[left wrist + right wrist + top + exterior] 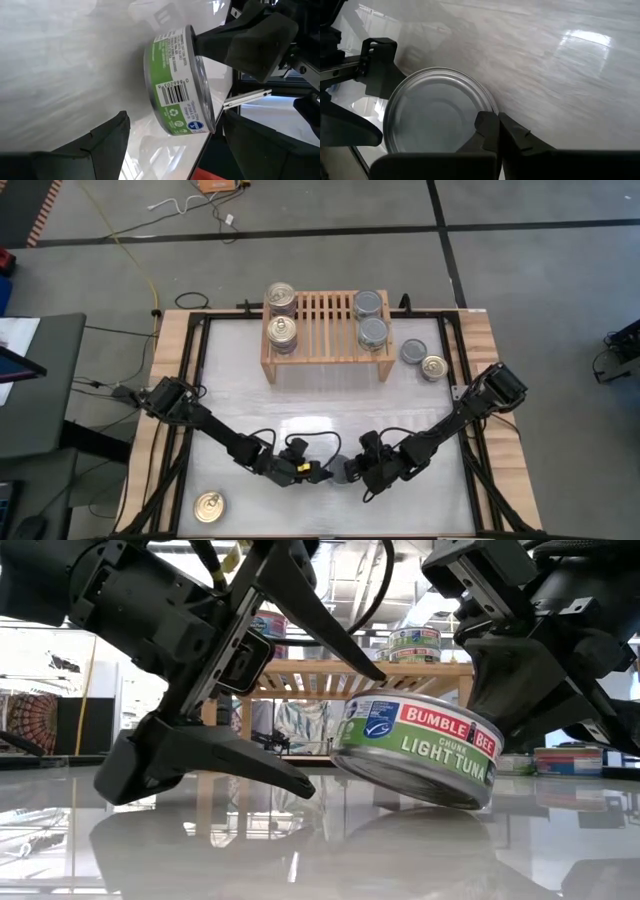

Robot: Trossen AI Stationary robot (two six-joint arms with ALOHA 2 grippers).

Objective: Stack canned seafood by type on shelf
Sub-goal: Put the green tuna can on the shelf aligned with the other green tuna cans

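Pinches the raised rim of the tuna can (420, 745) with the right tool (498, 131), fingers pressed nearly together over the lip, at the front middle of the bench (300, 395). Holds that can tilted, one edge on the bench, the other lifted. Keeps the left tool (318, 472) spread wide just beside the can, touching nothing that can be made out.

Risks a slip: thin grip on a smooth rim, heavy can hanging off one side, likely to swing or drop once lifted. Risks a knock too, with the left tool's fingers so close. Could also topple the stacks on the shelf (325, 330) at the back: gold-topped cans (283, 332) at one end, silver-topped cans (372, 332) at the other. Belongs, judging by its plain silver face, with the latter.

Reads "BUMBLE BEE" on red and "CHUNK LIGHT TUNA" on green; shows a round blue mark, a barcode and a recycling sign, digits too small to trust.
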